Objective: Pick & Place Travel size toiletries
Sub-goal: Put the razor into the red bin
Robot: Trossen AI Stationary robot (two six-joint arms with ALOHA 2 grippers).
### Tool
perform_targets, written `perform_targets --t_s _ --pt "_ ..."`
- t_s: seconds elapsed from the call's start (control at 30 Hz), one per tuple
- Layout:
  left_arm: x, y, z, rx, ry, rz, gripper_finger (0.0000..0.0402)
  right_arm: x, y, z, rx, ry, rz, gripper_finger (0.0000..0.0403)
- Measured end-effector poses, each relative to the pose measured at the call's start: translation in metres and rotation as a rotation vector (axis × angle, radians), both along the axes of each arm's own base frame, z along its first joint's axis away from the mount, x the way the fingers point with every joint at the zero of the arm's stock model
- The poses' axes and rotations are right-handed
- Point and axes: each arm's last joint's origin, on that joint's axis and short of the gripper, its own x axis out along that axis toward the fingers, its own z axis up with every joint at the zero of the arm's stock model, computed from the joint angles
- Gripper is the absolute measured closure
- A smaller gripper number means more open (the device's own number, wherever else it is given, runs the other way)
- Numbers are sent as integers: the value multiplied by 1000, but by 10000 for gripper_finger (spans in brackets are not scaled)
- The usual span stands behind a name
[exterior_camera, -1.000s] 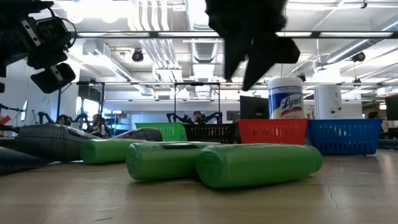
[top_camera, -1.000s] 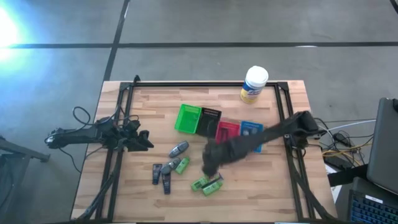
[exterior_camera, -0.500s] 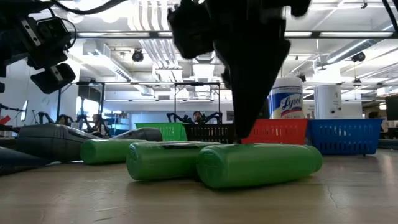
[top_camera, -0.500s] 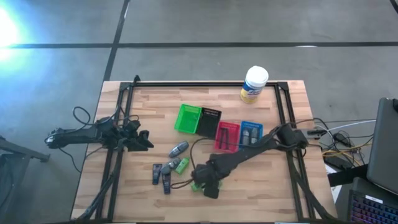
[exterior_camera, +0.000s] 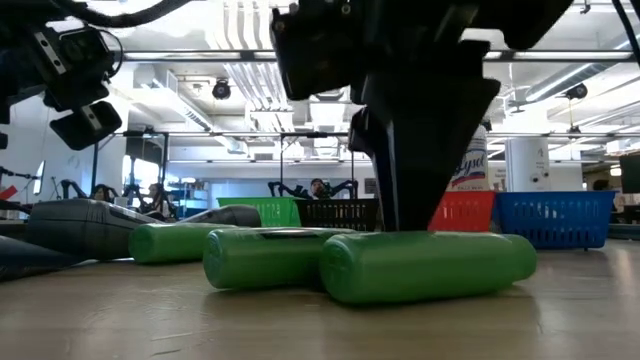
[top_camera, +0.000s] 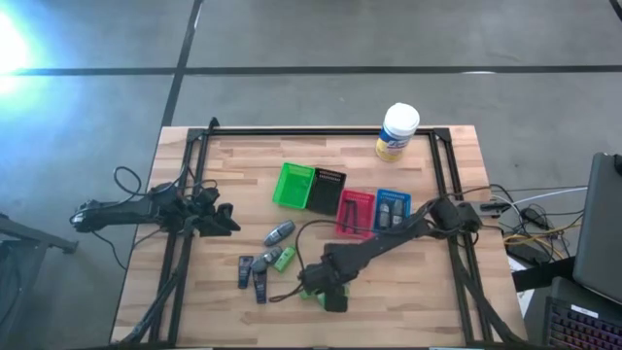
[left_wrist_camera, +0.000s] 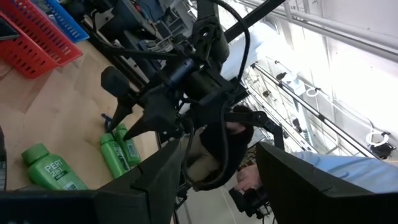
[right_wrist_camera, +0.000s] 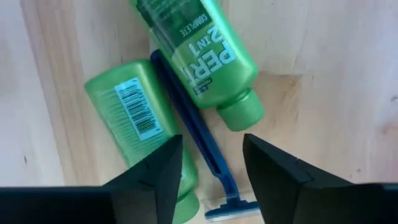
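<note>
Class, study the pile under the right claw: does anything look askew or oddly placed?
Yes. In the right wrist view a blue razor lies wedged between two green bottles, which lie on their sides at different angles. The open right claw sits directly over it. Nothing looks spilled or damaged.

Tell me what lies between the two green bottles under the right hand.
A blue razor lies between the two green bottles, its head near the open right hand. Whether it goes under either bottle cannot be seen.

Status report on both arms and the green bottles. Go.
Right end effector open, low over two green bottles, blue razor lying between them. Left end effector parked at the table's left edge. Nothing gripped, nothing blocking.
</note>
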Motion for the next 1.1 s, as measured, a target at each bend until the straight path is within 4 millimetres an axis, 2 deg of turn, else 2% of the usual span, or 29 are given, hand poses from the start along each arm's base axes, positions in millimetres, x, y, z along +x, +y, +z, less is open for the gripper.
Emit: perform_targets --t_s 0.27,0.5,0.8,1.1 --pt "0 0 0 2 -1 0 188 -7 9 -9 6 31 51 194" --pt "0 0 0 11 -5 1 188 -6 10 -13 -8 12 90 192" --pt "0 0 0 10 -3 2 188 -2 11 -30 -48 7 194 253" --pt "0 0 0 9 -4 2 188 -4 9 -31 -54 42 165 371"
